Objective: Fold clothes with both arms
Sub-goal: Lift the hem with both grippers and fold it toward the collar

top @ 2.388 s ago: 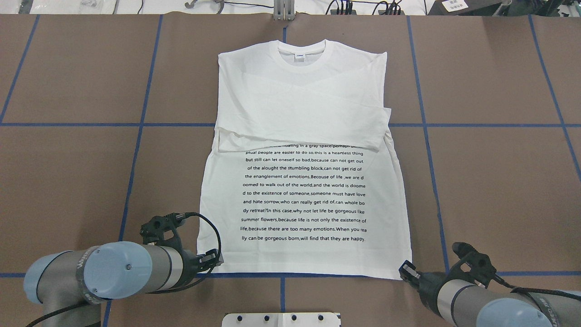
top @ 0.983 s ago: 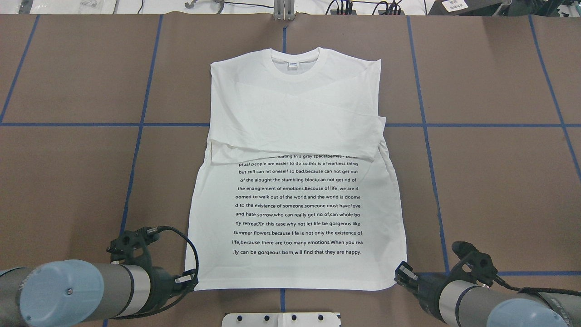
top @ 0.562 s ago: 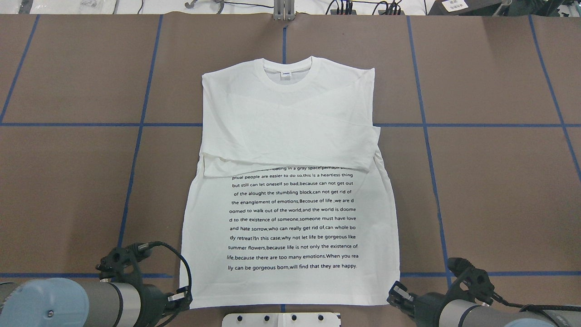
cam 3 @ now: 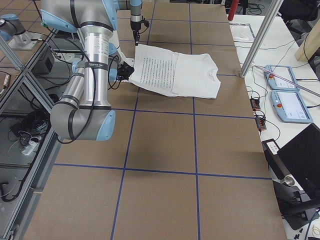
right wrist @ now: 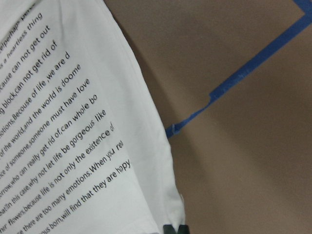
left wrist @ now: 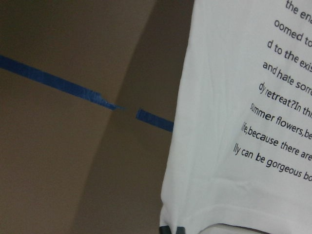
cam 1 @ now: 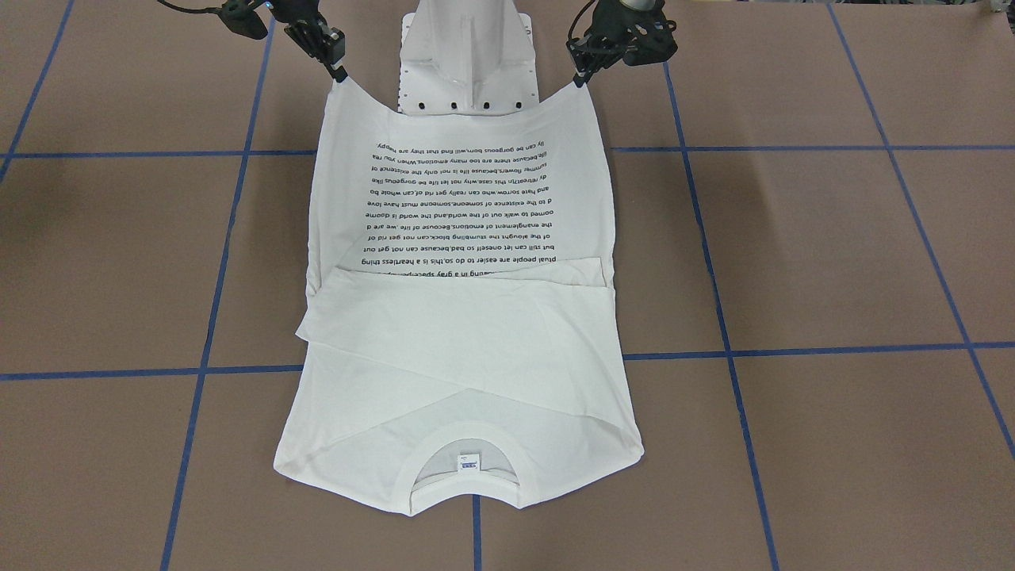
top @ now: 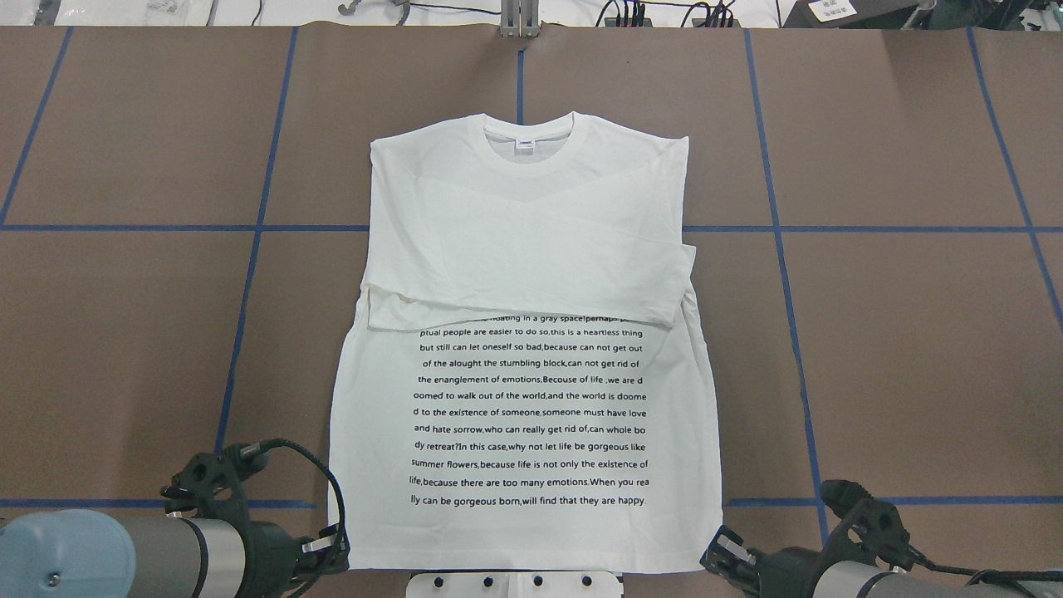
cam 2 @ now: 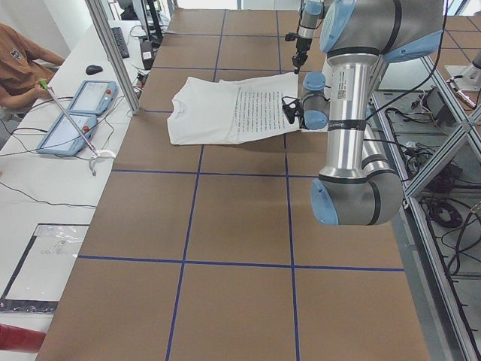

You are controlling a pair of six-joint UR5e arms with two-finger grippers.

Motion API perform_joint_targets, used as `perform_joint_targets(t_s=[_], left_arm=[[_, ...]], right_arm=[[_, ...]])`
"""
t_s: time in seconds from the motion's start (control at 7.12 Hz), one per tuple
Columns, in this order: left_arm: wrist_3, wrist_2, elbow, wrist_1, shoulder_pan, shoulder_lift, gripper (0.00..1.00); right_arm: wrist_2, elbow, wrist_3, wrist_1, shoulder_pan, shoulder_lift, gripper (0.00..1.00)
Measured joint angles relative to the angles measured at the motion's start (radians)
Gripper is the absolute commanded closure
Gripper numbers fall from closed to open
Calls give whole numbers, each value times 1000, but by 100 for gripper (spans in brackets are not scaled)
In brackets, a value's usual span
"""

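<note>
At the centre of the overhead frame, the white long-sleeved T-shirt [top: 531,249] lies on the brown desk [top: 897,332], printed side up.

**Garment position**
- The collar [top: 529,166] points toward the upper edge of the frame, and the neck tag [top: 524,143] shows inside it.
- Both sleeves [top: 581,282] are folded across the chest, one over the other. Their lower edge covers part of the top line of the text block [top: 531,411].
- The hem runs along the lower edge of the frame, at the edge of the white pedestal plate [top: 515,584].
- Blue tape lines [top: 166,227] form a grid on the desk. One horizontal line passes under the shirt at sleeve level.

**Left pincer** [top: 339,550]
- Location: lower left of the overhead frame, upper right of the front-facing frame.
- State: clenched on the hem corner on that side.
- The left wrist view shows the fabric corner ending at the fingertips, at the bottom edge of the frame.

**Right pincer** [top: 714,555]
- Location: lower right of the overhead frame, upper left of the front-facing frame.
- State: clenched on the opposite hem corner.
- The right wrist view shows the same arrangement.

**Fabric condition**
- In the front-facing frame, both gripped corners are drawn up to points and the hem sags slightly between them.
- The collar end rests flat on the desk.
</note>
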Motion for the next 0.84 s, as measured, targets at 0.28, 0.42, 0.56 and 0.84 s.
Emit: perform_joint_targets(t_s=[0.28,0.42,0.56,0.84], left_arm=[[109,-6,-22,7,-127,-31,100],[219,-18,14,15,-225,-83,100],[321,-42,108,21,-326,-169,100],[449,-93,374,13,-502,-365,100]], right_arm=[[86,8,-53,-26,173,3,100],[188,-4,-135,-39,295,14,100],[275,-43,-230,-49,411,47,100],[369,-234,-409,-100,609,235,100]])
